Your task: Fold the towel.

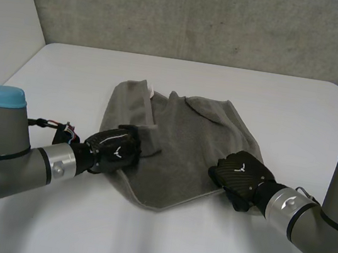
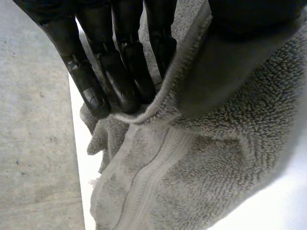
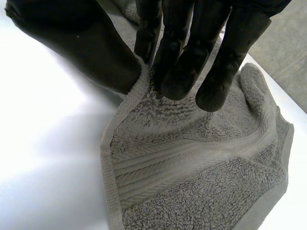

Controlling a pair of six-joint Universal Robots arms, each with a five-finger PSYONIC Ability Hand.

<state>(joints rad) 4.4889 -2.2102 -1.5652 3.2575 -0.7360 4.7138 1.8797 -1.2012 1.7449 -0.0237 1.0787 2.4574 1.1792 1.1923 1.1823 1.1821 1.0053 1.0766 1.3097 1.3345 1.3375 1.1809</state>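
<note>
Grey towel (image 1: 185, 145) lies rumpled on the table (image 1: 286, 106). The left hand (image 1: 113, 150) pinches its left edge between fingers and thumb, and the right hand (image 1: 241, 175) seemingly pinches its right edge. Such shallow holds could slip during lifting, skewing the fold.

White table (image 1: 68, 79) with a rumpled grey towel (image 1: 185, 148) at its middle.

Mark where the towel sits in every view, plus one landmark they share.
Head view: towel mid-table, between left hand and right hand.
Left wrist view: towel edge pinched by left hand.
Right wrist view: towel edge pinched by right hand.
Shared landmark: white table.
</note>
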